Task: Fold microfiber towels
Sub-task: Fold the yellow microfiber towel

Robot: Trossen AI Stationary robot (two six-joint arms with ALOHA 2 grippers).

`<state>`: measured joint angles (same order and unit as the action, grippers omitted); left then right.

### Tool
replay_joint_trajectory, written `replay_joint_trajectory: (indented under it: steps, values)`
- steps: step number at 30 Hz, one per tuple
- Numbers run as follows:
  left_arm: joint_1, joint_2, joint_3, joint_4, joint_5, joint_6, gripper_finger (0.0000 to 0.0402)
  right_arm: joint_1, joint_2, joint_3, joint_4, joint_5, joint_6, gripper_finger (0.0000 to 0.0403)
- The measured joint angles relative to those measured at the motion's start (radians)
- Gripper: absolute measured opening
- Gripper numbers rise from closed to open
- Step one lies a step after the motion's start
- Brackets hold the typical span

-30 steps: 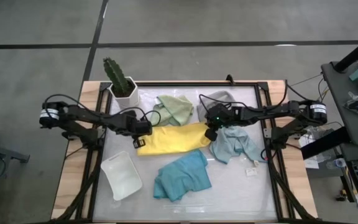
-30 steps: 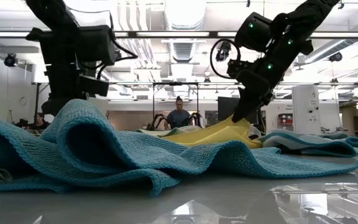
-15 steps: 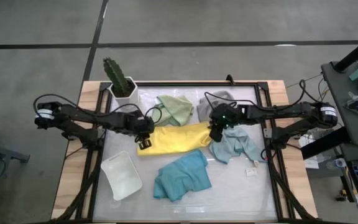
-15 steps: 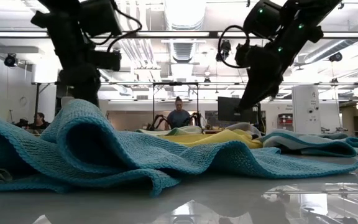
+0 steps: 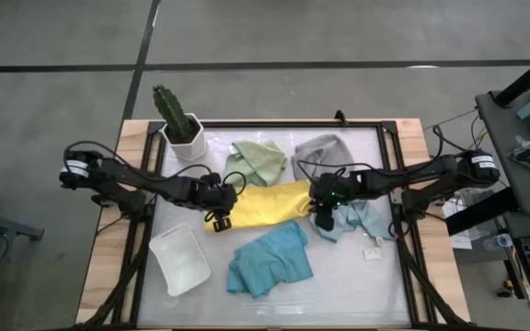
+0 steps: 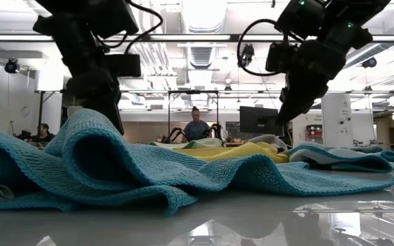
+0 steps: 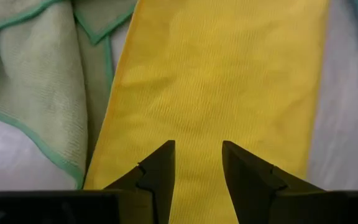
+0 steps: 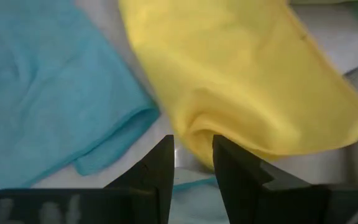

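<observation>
The yellow towel (image 5: 263, 204) lies flat mid-table as a folded strip running left to right; it also shows in the left wrist view (image 7: 222, 74) and the right wrist view (image 8: 241, 81). My left gripper (image 5: 219, 221) hangs open just above its left end, fingers (image 7: 160, 168) clear of the cloth. My right gripper (image 5: 323, 221) stands open over its right end, holding nothing. The sage green towel (image 5: 260, 161), grey towel (image 5: 325, 147), pale blue towel (image 5: 355, 216) and teal towel (image 5: 270, 262) lie crumpled around it.
A white tray (image 5: 179, 260) lies at the near left. A cactus in a white pot (image 5: 180, 124) stands at the far left corner. A small white tag (image 5: 373, 250) lies near the pale blue towel. In the low view the teal towel (image 6: 115, 171) fills the foreground.
My right gripper has let go of the yellow towel's right end, which was held raised and has dropped flat. Both grippers have drawn back toward the table's near edge, the left one also a little to the right. The yellow towel now lies still.
</observation>
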<state>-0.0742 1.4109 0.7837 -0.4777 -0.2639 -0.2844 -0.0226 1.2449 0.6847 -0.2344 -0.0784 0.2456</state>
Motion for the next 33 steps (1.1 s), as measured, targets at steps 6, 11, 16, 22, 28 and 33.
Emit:
replay_joint_trajectory:
  steps: [6,11,16,22,28,33]
  values:
    - [0.0,0.075,0.0,0.0,0.0,0.001,0.0118,0.018,0.019,-0.011,0.011,0.001,0.069,0.0116]
    - [0.0,0.13,0.0,0.0,-0.002,0.002,0.0118,0.021,0.067,-0.018,0.054,0.022,0.038,0.0144]
    - [0.0,0.158,0.0,0.001,-0.002,0.002,0.0118,0.021,0.137,-0.018,0.112,0.027,-0.016,0.0163]
    - [0.0,0.162,0.001,0.0,-0.003,0.001,0.0118,0.021,0.213,-0.008,0.165,0.03,-0.054,0.0156]
    - [0.0,0.162,0.001,0.0,-0.003,0.001,0.0118,0.02,0.227,-0.002,0.164,0.032,-0.065,0.011]
    - [0.0,0.163,0.001,0.0,-0.003,0.001,0.0118,0.019,0.223,-0.002,0.165,0.032,-0.067,0.0064]
